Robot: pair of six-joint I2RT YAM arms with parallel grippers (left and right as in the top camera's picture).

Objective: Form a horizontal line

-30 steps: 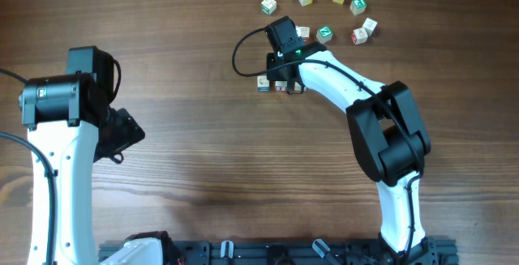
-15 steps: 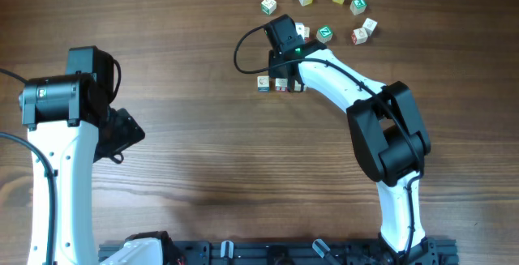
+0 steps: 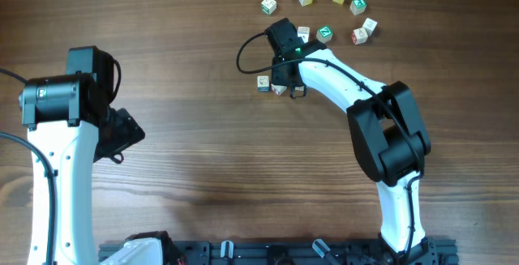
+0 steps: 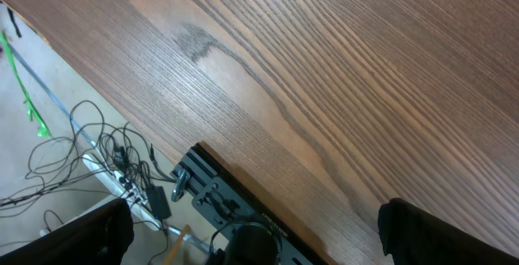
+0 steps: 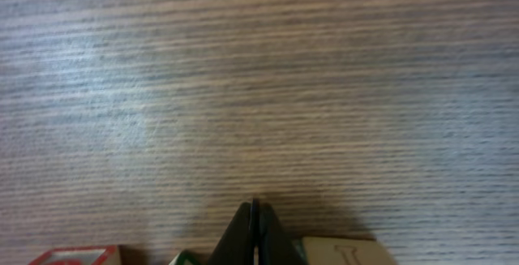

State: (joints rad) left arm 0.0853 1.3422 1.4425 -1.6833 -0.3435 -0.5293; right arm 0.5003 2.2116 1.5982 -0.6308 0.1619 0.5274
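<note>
Your right gripper (image 5: 254, 234) is sliding down over the horizontal line (image 3: 265, 83), with its fingers pressed together and holding nothing. A moment ago three cubes were showing in the row. Now the gripper is hiding most of it, so it is probably nudging the cubes straight. Your left gripper (image 3: 122, 135) is waiting far away, fingers wide apart. The loose cubes (image 3: 358, 6) are sitting just above the row.

Your horizontal line (image 3: 264, 82) lies flat on the wood counter (image 3: 203, 135). Its left-end cube shows clearly: whitish with a blue letter face. A 2nd cube sits just beside it on the right, seemingly a little lower. The rest is covered from above.
</note>
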